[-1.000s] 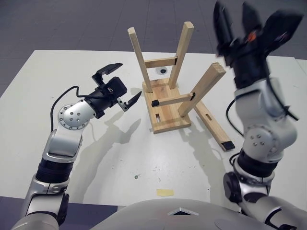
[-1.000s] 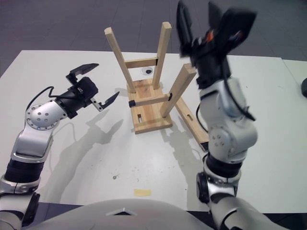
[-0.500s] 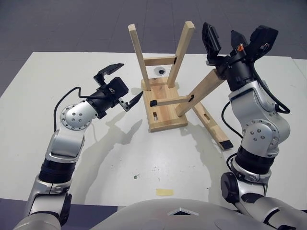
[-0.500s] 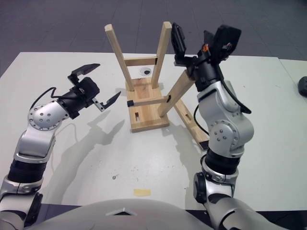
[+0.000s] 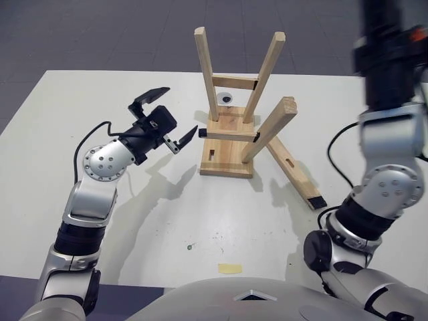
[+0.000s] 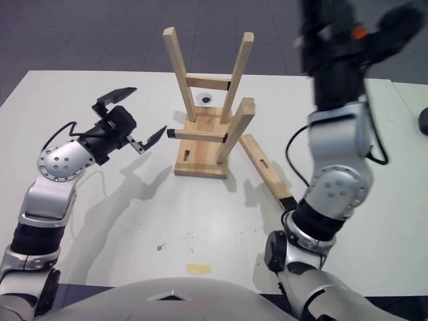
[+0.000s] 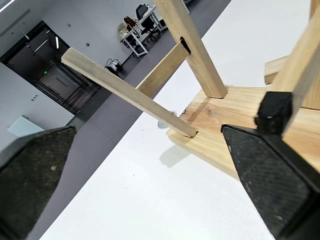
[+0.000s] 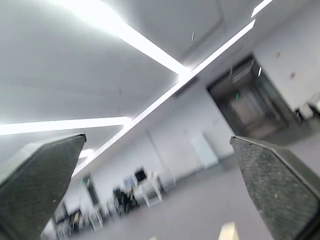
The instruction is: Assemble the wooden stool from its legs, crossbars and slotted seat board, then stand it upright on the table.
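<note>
The right tool (image 6: 360, 27) has let go of the leaning leg (image 5: 267, 130) it was touching half a second ago and has swung high above the surface (image 5: 200, 221). Its fingers are spread wide and hold nothing, and its wrist camera faces the ceiling. The right forearm stands almost vertical over the right side of the surface.

The half-built stool has slid and turned a little during that contact. It is upside down, with the seat board (image 5: 227, 150) flat on the surface near the middle. Three legs stick up from it. One crossbar (image 5: 234, 82) joins the two far legs, and a second crossbar (image 5: 231, 135) runs from the leaning leg to a free black end.

The fourth leg (image 5: 294, 170) lies loose on the surface just right of the board, so the stool is probably not ready to stand upright.

The left tool (image 5: 180, 109) hovers just left of the board, wide open and empty. One fingertip is close to the black crossbar end, with the left elbow bent and the forearm reaching toward the stool.
</note>
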Controlling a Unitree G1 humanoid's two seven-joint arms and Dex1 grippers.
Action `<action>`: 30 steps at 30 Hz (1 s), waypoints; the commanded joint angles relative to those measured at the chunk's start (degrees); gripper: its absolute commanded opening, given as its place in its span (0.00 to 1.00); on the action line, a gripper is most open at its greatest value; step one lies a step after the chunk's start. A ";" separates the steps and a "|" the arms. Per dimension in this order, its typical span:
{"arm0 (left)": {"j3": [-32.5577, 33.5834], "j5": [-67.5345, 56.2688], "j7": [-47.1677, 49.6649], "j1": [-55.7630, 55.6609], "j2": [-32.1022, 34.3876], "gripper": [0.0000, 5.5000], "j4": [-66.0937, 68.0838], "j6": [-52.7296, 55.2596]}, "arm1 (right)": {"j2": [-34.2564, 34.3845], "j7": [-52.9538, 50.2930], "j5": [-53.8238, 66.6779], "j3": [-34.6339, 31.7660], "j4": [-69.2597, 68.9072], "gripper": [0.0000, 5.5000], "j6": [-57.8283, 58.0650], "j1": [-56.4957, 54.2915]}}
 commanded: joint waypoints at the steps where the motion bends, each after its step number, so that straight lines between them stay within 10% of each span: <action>1: 6.54 -3.48 4.14 -2.02 -2.10 0.98 0.73 5.17 | -5.43 1.37 -0.49 -3.77 3.00 0.98 4.78 14.93; 7: 11.12 -4.19 11.09 -5.06 -4.41 0.98 2.27 10.69 | -17.38 14.73 -10.11 9.12 1.85 0.98 14.21 38.49; 20: 9.09 -4.02 10.91 -3.34 -4.29 0.98 0.82 13.69 | -21.34 15.00 -26.13 21.64 1.63 0.98 18.46 42.59; 30: 8.50 -5.82 10.37 -1.04 -5.08 0.98 -1.31 16.65 | -23.57 19.11 -31.15 23.71 3.14 0.70 19.58 42.17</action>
